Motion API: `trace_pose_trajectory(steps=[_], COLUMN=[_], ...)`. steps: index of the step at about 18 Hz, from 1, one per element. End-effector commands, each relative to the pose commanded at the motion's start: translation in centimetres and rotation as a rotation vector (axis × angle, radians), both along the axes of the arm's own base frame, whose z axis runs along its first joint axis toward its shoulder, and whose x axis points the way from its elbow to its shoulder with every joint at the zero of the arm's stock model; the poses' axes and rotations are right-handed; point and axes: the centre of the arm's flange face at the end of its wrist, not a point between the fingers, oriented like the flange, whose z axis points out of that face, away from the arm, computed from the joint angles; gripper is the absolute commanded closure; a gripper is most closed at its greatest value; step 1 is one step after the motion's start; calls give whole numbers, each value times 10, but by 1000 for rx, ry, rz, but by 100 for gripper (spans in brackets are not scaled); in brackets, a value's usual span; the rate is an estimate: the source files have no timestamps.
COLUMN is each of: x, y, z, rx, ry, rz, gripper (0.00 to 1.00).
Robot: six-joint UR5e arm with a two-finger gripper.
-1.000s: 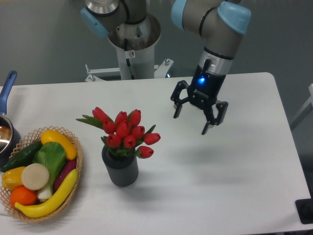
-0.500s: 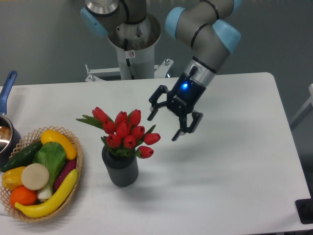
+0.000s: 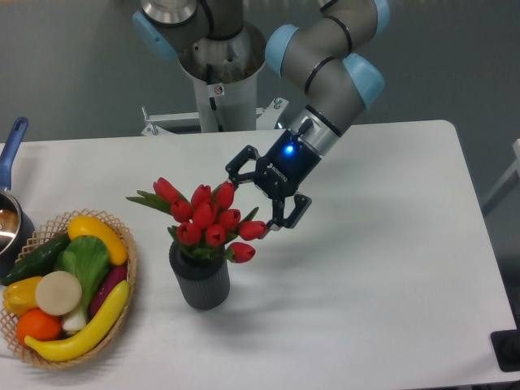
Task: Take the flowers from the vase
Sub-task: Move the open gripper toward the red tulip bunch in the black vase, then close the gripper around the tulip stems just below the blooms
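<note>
Because the vase (image 3: 199, 280) is taken as the landmark, everything here is placed against it, nearest first. The dark ribbed vase is stood upright toward the front of the white table (image 3: 390, 284), and the flowers (image 3: 207, 219) are held in its mouth, the red buds fanned out above the rim and the green leaves spread to the left; the stems are hidden inside, so only the heads are offered for a grasp. Left of the vase, well apart from it, a wicker basket (image 3: 126, 260) of toy fruit and vegetables is set near the table's front-left corner, and behind that basket a dark pot with a blue handle (image 3: 15, 138) is cut off by the frame edge. Above and to the right of the vase, the gripper (image 3: 264, 193) is tilted toward the bunch with its 2 fingers spread wide and nothing between them, the tips just beside the right-hand buds. That slant is judged to be chosen so the bunch can be straddled from the side. Behind the vase, the arm's base column (image 3: 219, 77) is mounted at the far table edge.
</note>
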Motion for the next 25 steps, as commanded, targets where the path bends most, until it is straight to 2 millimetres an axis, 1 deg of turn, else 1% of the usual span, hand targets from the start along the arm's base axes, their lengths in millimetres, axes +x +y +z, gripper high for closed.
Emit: trace_pose_trajectory(steps=[2,3,5,9,10,12,19,21,23,25], x=[2,5,5,6,7,8,10,7,11,11], y=[3,7,9,11,12,13,17,19,27,29], z=[-9,-9,-11,-8,-8,-15,-18,-19,-24,-25], rx=[15,23,52,121,122,129,146,149,149,148], ry=[19,12,-12,-46,-48,-69,-87,-84,-84,-90], rz=[-30,-38,-39,-32,-34,-34,-39,-40,-58,-59], gripper=[0,0,0,0,0,0,0,0,0,0])
